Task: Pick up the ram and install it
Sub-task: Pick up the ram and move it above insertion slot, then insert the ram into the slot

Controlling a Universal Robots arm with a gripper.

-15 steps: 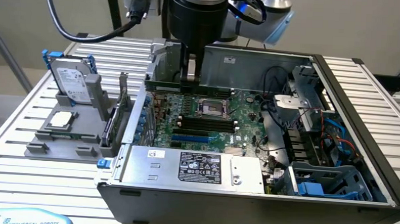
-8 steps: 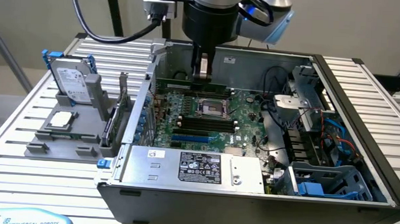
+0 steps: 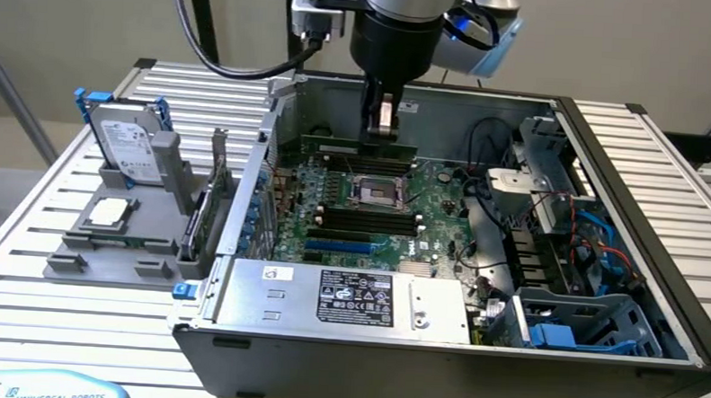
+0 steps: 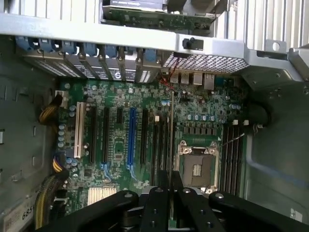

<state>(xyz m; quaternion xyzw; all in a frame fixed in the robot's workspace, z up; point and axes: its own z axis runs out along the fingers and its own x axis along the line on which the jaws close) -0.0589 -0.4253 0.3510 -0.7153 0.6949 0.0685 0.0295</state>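
The ram (image 3: 355,149), a long thin green stick, hangs level, pinched along its upper edge between my gripper's (image 3: 383,128) fingers. It is held high over the black slots (image 3: 369,166) on the near side of the processor socket (image 3: 377,193), on the motherboard (image 3: 440,189) inside the open computer case (image 3: 444,374). It does not touch a slot. I judge that seating it well means keeping the stick parallel to one slot, then pressing straight down with even pressure and no twist.
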